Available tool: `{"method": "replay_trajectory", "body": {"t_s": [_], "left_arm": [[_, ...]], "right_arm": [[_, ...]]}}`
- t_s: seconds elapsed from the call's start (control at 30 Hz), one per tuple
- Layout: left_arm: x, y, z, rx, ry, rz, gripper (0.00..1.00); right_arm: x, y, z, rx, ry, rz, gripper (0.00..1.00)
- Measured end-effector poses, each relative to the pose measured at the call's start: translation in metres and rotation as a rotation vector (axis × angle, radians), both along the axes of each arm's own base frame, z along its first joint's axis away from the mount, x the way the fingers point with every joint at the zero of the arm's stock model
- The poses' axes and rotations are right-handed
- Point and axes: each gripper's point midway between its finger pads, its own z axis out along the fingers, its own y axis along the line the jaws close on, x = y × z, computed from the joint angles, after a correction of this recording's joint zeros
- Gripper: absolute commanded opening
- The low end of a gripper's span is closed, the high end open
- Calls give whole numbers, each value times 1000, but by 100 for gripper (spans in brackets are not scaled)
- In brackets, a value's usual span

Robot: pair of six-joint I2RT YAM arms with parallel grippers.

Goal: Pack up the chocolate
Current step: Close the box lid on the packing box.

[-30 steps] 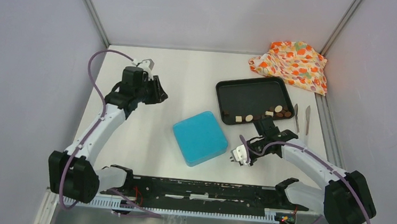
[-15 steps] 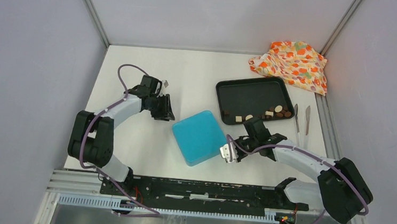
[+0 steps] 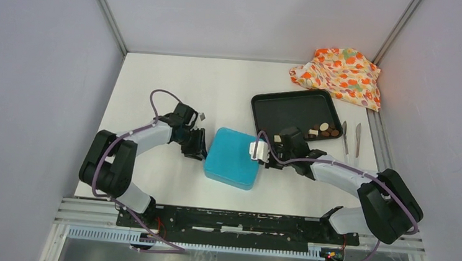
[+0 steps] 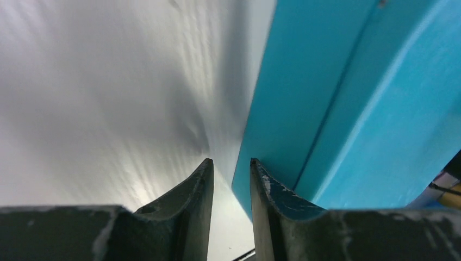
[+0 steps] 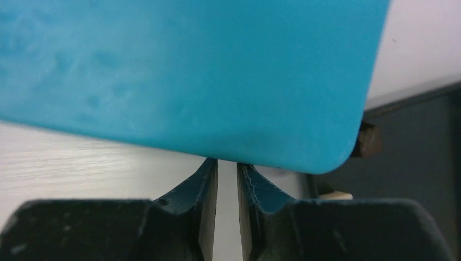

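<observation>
The chocolate (image 3: 322,130) lies in a black tray (image 3: 286,110) on the right half of the tabletop (image 3: 157,87), gathered as small brown and cream pieces along the tray's near edge, most of them at the right. The right arm crosses the tray's near edge and hides part of it. From the right wrist camera, one brown piece (image 5: 365,140) and one cream piece (image 5: 336,194) show on the dark tray floor, just past the corner of the closed teal box (image 3: 232,159).

The box sits near the middle of the tabletop, its right side close to the tray's near left corner. The left end effector (image 3: 197,146) is low at the box's left side. Its fingers stand narrow with tabletop and a corner of the box showing in the slit, and one finger (image 4: 266,190) lies close along the box wall, gripping nothing. The right end effector (image 3: 257,151) is at the box's right side, between box and tray. Its fingers are also narrow, with a thin strip of tabletop between them, and their tips come right up to the box's lower rim. Whether they touch it cannot be told, and nothing is held.

Two metal utensils (image 3: 345,137) lie just right of the tray, near the right edge. An orange flowery cloth (image 3: 340,73) is bunched in the far right corner
</observation>
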Motion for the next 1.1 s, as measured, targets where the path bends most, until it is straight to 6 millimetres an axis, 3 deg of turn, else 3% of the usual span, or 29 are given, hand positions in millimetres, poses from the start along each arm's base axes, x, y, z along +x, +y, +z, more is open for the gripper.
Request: {"method": "replay_trajectory", "body": {"t_s": [0.1, 0.23, 0.33, 0.4, 0.5, 0.57, 0.67, 0.77, 0.83, 0.93, 1.03, 1.1], "left_arm": [[-18, -11, 4, -18, -2, -27, 39], [-23, -22, 17, -55, -45, -29, 39], [-18, -19, 25, -44, -89, -8, 40], [-14, -13, 33, -23, -135, 11, 42], [-6, -5, 58, -10, -246, 43, 57], [0, -3, 79, -23, -335, 62, 64], [11, -8, 120, -102, -486, 82, 63], [16, -19, 132, -177, -521, 83, 59], [18, -25, 123, -208, -499, 82, 59], [4, -28, 81, -213, -380, 84, 57], [-15, -25, 44, -187, -254, 91, 54], [-22, -28, 34, -202, -198, 92, 50]], "right_arm": [[18, -10, 7, 16, -12, -86, 26], [32, -36, 24, 41, -34, -156, 33], [36, -52, 53, 68, -93, -167, 40], [32, -48, 75, 108, -124, -129, 39], [26, -28, 106, 184, -104, -63, 34], [29, -4, 126, 213, -64, -29, 30], [38, 43, 149, 227, -5, 21, 20], [54, 93, 165, 232, 62, 32, 12], [65, 111, 167, 220, 92, 15, 7], [77, 128, 158, 188, 124, -17, 4], [74, 132, 128, 116, 182, -47, 3], [68, 134, 106, 65, 221, -54, 2]]}}
